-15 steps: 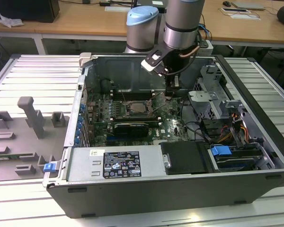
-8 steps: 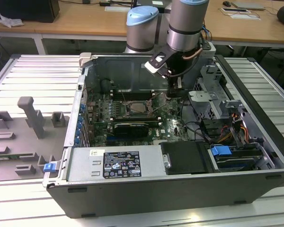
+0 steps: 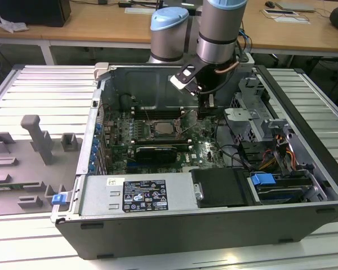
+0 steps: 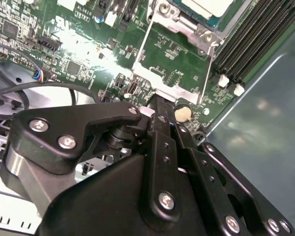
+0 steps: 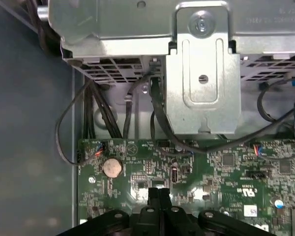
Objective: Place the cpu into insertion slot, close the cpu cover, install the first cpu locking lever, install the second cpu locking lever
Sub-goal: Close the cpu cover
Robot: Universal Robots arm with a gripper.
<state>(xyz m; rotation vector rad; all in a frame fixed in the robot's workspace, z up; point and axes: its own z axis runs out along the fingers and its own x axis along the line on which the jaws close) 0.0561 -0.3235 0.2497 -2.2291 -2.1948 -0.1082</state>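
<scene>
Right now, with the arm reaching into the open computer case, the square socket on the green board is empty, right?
It isn't empty: in the exterior view the pale silver cpu sits in the insertion slot. The rest is right.

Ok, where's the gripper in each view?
Exterior view: gripper low inside the case, to the exterior view's right of the CPU socket.
Second wrist view: gripper tips beside the coin cell.
First wrist view: gripper tips near the coin cell.
Shared landmark: the green motherboard.
</scene>
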